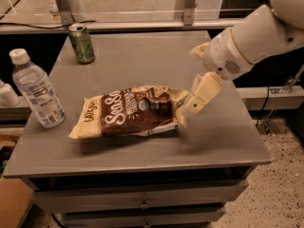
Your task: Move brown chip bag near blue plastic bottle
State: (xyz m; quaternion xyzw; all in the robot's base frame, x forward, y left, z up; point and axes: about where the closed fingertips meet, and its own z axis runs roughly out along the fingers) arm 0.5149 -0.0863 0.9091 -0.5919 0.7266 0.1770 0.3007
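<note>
Brown chip bag (130, 113) is lying flat near the middle of a grey desk (142, 61), with its long side running left to right. It is crinkly and dark brown, with cream-yellow ends. Large white lettering across the front is reading "Sea Sa", and the rest of the word is curving out of sight in the folds. The cream left end is carrying darker writing that seems to read "Late July". A small round green and white seal is sitting near the middle of the bag, and its words are too small to read.

A cream-coloured gripper (190, 109) is reaching down from the right on a thick white arm (247, 42), and its tip is just above the bag's right end. The jaws are wide open.

A blue plastic bottle (35, 91) is standing upright at the desk's left edge, apart from the bag's left end. It is clear, with a white screw cap and a blue and white label whose print is too fine to read. A green can (81, 44) is standing upright at the back left of the desk, well apart from the bag, and its markings are not legible. Two grey drawers (142, 201) are showing below the desk's front edge.
</note>
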